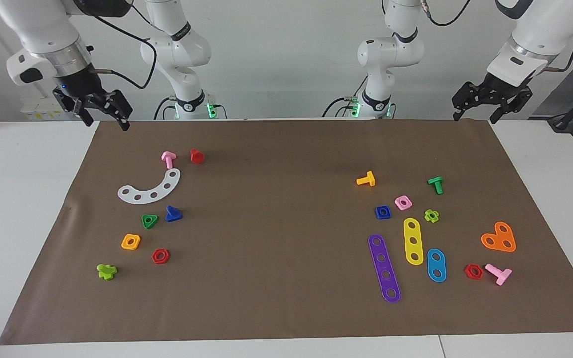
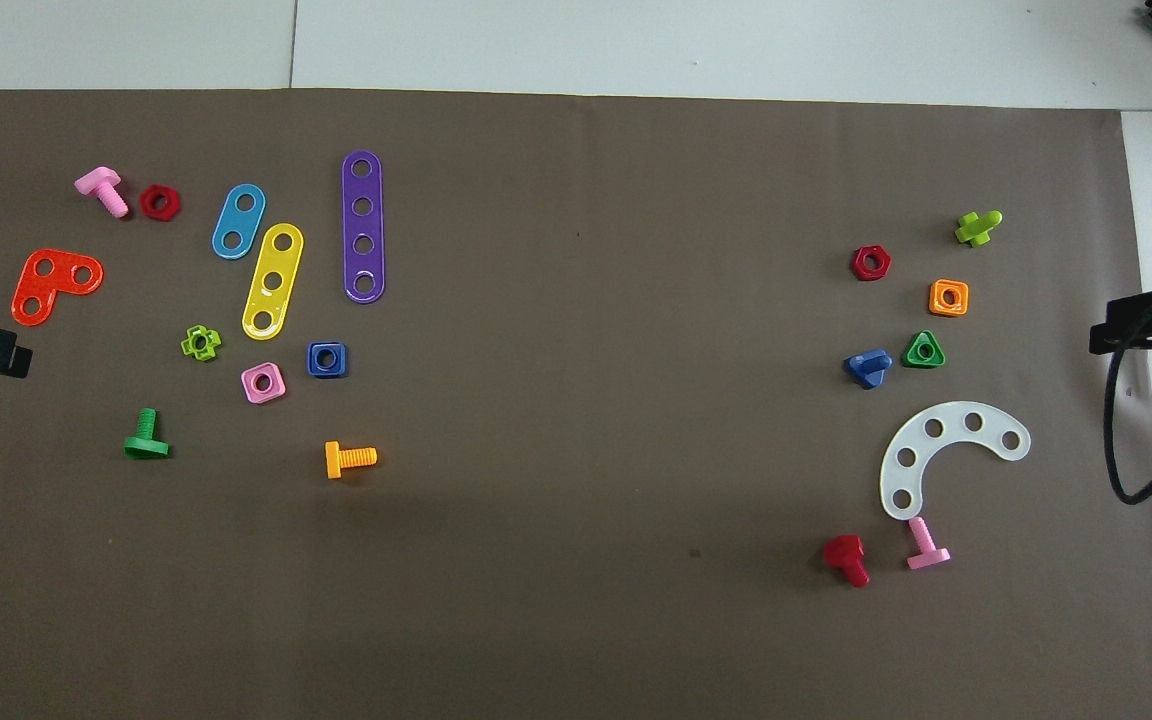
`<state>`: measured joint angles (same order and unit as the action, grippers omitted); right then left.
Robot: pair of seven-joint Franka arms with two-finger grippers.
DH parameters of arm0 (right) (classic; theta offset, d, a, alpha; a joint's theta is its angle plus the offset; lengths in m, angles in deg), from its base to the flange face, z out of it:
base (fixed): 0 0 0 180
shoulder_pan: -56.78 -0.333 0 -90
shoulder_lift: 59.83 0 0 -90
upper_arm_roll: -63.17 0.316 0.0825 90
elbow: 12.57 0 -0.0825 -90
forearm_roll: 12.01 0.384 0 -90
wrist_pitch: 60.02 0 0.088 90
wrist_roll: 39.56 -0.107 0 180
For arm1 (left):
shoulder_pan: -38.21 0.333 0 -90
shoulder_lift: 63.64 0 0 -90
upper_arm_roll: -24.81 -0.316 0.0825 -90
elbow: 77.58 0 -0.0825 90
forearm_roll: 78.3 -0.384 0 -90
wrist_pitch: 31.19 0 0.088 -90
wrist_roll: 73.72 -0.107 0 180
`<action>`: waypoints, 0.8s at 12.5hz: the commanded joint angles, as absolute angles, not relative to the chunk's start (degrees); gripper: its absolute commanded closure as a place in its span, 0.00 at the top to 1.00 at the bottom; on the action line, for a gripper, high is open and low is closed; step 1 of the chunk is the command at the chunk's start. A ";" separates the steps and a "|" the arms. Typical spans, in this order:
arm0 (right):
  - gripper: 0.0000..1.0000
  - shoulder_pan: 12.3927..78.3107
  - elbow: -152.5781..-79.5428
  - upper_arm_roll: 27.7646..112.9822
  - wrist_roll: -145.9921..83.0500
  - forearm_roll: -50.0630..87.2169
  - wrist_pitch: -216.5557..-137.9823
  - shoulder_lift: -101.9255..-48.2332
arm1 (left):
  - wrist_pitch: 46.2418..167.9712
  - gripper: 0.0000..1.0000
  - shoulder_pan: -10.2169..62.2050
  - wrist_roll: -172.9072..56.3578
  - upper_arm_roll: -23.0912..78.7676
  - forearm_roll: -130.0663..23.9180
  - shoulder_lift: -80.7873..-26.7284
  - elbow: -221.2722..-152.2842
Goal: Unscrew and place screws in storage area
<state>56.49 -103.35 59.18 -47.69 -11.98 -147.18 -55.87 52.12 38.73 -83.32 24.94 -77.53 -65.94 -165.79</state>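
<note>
The brown paper mat (image 1: 286, 278) covered most of the white surface (image 1: 18, 209). In the overhead view both tools were cut off at the frame edges. The right tool (image 1: 101, 113) hung released over the middle of the mat's right edge at its own arm's end; the blue triangular-head bolt (image 1: 172, 214) lay well apart from it, just beside the green triangular nut (image 1: 149, 221). The left tool (image 1: 490, 102), also released, hung over the middle of the left edge; the blue square nut (image 1: 382, 212) lay well apart, beside the pink square nut (image 1: 403, 202). No writing was legible
</note>
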 commanded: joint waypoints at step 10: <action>1.00 56.51 -104.07 60.71 -47.20 -14.03 -146.42 -55.87 | 51.69 1.00 39.18 -83.47 24.99 -76.98 -66.89 -166.79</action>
<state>56.34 -103.76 60.44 -47.68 -13.84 -146.86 -56.18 52.10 38.73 -83.32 24.94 -77.53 -65.94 -165.79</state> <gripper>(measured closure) 0.000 0.000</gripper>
